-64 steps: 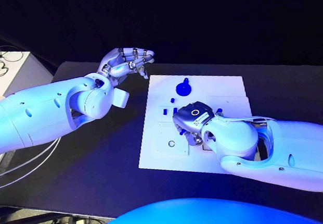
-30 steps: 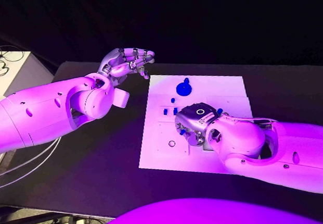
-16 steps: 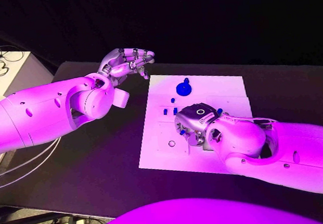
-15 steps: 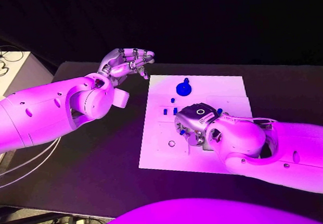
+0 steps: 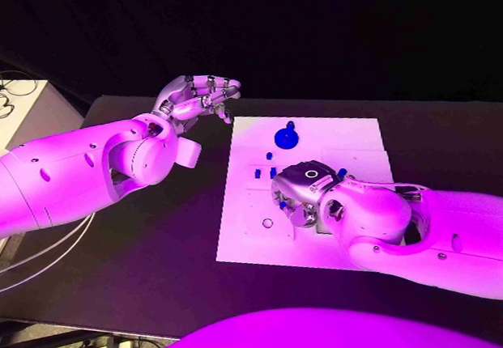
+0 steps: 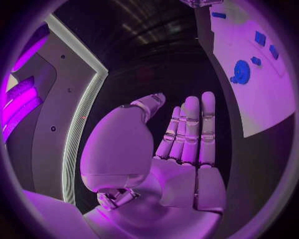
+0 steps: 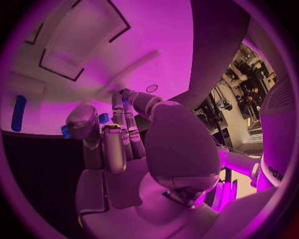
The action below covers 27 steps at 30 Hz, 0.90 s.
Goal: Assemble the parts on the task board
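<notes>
— On the black table [image 5: 152, 255], what takes up the most room?

— Its dark surface itself, and in the middle of it lies the white task board [image 5: 319, 140], a flat plate set slightly askew.

— And the arms?

— The left hand [image 5: 199, 95] hangs just off the board's far left corner, above the bare table. The left wrist view shows the fingers [image 6: 194, 130] straight and side by side, thumb standing off, palm bare; it holds nothing.

— The right one?

— The right hand [image 5: 303, 193] is down over the middle of the board, palm turned to the plate. In its wrist view the fingers [image 7: 118, 139] are bent down at the white surface, with small blue parts [image 7: 103, 118] right at their tips. Whether it pinches one of them, I cannot tell.

— Where are the other pieces?

— A round blue part [image 5: 285, 137] with a stem stands on the far half of the board, apart from the hand. Two small blue pegs [image 5: 257, 173] sit just beside the right hand's far left side.
</notes>
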Available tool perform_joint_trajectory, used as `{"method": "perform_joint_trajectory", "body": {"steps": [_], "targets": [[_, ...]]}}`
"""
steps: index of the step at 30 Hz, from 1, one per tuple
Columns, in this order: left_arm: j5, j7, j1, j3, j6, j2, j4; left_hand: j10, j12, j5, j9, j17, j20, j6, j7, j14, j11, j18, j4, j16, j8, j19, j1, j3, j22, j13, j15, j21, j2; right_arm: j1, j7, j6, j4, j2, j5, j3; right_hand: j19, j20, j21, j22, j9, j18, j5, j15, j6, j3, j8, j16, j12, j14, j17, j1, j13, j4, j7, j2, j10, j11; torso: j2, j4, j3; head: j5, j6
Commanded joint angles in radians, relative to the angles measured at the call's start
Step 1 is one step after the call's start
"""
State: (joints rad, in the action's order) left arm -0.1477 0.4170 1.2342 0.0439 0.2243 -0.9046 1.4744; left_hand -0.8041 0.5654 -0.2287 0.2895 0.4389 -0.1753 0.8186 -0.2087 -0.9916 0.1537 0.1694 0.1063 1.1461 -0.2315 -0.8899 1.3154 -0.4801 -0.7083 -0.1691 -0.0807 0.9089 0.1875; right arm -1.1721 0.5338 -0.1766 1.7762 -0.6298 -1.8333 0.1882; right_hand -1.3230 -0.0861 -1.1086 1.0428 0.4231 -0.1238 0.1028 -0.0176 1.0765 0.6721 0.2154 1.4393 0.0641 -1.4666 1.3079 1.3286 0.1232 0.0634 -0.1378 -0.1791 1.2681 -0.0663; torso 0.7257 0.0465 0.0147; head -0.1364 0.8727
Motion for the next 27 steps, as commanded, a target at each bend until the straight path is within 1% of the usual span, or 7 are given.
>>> {"method": "perform_joint_trajectory", "body": {"steps": [1, 9, 12, 16, 17, 21, 27], "targets": [[0.004, 0.003, 0.001, -0.001, -0.012, 0.001, 0.002, 0.007, 0.006, 0.004, 0.001, -0.001, 0.000, -0.007, -0.006, 0.005, -0.002, 0.015, -0.001, -0.004, -0.007, -0.008, 0.009, 0.005, 0.002, 0.001, 0.001, -0.003, -0.001, 0.003, -0.026, -0.004, 0.002, 0.003, 0.002, 0.001, 0.010, -0.001, 0.006, -0.002, -0.003, 0.008, 0.001, 0.007, -0.010, 0.005, -0.007, -0.003, -0.003, -0.058, 0.040, -0.007, -0.002, -0.001, -0.002, -0.004, -0.015, -0.006, -0.001, -0.0004, 0.0006, -0.002, 0.000], [0.004, 0.002, 0.001, -0.001, -0.013, 0.001, 0.001, 0.008, 0.006, 0.004, 0.001, -0.001, 0.000, -0.007, -0.006, 0.005, -0.001, 0.015, -0.001, -0.005, -0.007, -0.008, 0.009, 0.006, 0.002, 0.001, 0.001, -0.004, -0.001, 0.004, -0.027, -0.008, 0.003, 0.001, 0.003, 0.001, 0.013, -0.003, 0.012, -0.007, -0.002, 0.007, 0.001, 0.009, -0.011, 0.003, -0.008, -0.005, -0.002, -0.057, 0.036, -0.014, -0.004, -0.004, -0.003, -0.009, -0.019, -0.007, -0.001, -0.0007, 0.0004, 0.000, 0.000], [0.004, 0.001, 0.001, -0.001, -0.014, 0.001, 0.001, 0.009, 0.006, 0.004, 0.001, -0.001, 0.000, -0.008, -0.006, 0.006, -0.001, 0.015, -0.001, -0.005, -0.007, -0.008, 0.009, 0.006, 0.002, 0.001, 0.001, -0.005, -0.001, 0.004, -0.027, -0.014, 0.003, 0.000, 0.003, 0.001, 0.019, -0.006, 0.024, -0.018, -0.003, 0.004, 0.003, 0.012, -0.017, 0.003, -0.012, -0.006, -0.004, -0.057, 0.034, -0.022, -0.008, -0.006, -0.005, -0.017, -0.034, -0.011, -0.001, -0.0001, 0.0003, 0.001, 0.000], [0.004, 0.001, 0.001, -0.001, -0.014, 0.000, 0.001, 0.009, 0.006, 0.004, 0.001, -0.001, 0.000, -0.008, -0.006, 0.006, -0.001, 0.015, -0.001, -0.005, -0.007, -0.008, 0.009, 0.007, 0.002, 0.001, 0.001, -0.005, -0.001, 0.005, -0.027, -0.025, 0.002, -0.002, 0.003, 0.001, 0.051, -0.018, 0.086, -0.078, -0.009, -0.008, 0.003, 0.027, -0.043, 0.012, -0.030, -0.019, -0.005, -0.050, 0.011, -0.035, -0.031, -0.010, -0.018, -0.039, -0.115, -0.030, 0.000, 0.0000, 0.0003, 0.002, 0.000], [0.004, 0.000, 0.001, -0.001, -0.014, 0.000, 0.001, 0.009, 0.006, 0.004, 0.001, -0.001, 0.000, -0.008, -0.006, 0.006, -0.001, 0.015, -0.001, -0.005, -0.007, -0.008, 0.009, 0.007, 0.002, 0.001, 0.001, -0.005, -0.001, 0.005, -0.027, -0.029, 0.002, -0.003, 0.003, 0.001, 0.072, -0.023, 0.125, -0.116, -0.014, -0.017, 0.002, 0.032, -0.062, 0.013, -0.043, -0.036, -0.002, -0.042, -0.015, -0.036, -0.042, -0.010, -0.020, -0.048, -0.144, -0.035, 0.000, 0.0001, 0.0002, 0.002, 0.000], [0.004, 0.000, 0.001, -0.001, -0.014, 0.000, 0.000, 0.009, 0.006, 0.004, 0.001, -0.001, 0.000, -0.008, -0.006, 0.006, -0.001, 0.015, -0.001, -0.005, -0.007, -0.008, 0.009, 0.007, 0.002, 0.001, 0.001, -0.005, -0.001, 0.005, -0.021, -0.041, 0.002, -0.006, 0.001, 0.001, 0.117, -0.029, 0.211, -0.197, -0.022, -0.034, 0.012, 0.038, -0.098, -0.005, -0.066, -0.078, 0.003, -0.019, -0.076, -0.035, -0.058, -0.010, -0.021, -0.065, -0.203, -0.041, -0.001, -0.0004, 0.0000, 0.001, 0.000], [0.004, 0.000, 0.001, -0.001, -0.013, 0.000, -0.001, 0.012, 0.006, 0.004, 0.001, -0.002, 0.000, -0.009, -0.006, 0.006, -0.001, 0.015, 0.000, -0.005, -0.007, -0.008, 0.009, 0.008, 0.003, 0.002, 0.001, -0.006, -0.002, 0.005, -0.017, -0.062, 0.005, -0.012, -0.003, 0.001, 0.143, -0.034, 0.280, -0.256, -0.029, -0.043, 0.018, 0.042, -0.129, -0.060, -0.085, -0.108, 0.014, -0.003, -0.120, -0.028, -0.057, -0.017, -0.010, -0.070, -0.256, -0.047, -0.001, -0.0006, 0.0003, 0.005, 0.000]]}}
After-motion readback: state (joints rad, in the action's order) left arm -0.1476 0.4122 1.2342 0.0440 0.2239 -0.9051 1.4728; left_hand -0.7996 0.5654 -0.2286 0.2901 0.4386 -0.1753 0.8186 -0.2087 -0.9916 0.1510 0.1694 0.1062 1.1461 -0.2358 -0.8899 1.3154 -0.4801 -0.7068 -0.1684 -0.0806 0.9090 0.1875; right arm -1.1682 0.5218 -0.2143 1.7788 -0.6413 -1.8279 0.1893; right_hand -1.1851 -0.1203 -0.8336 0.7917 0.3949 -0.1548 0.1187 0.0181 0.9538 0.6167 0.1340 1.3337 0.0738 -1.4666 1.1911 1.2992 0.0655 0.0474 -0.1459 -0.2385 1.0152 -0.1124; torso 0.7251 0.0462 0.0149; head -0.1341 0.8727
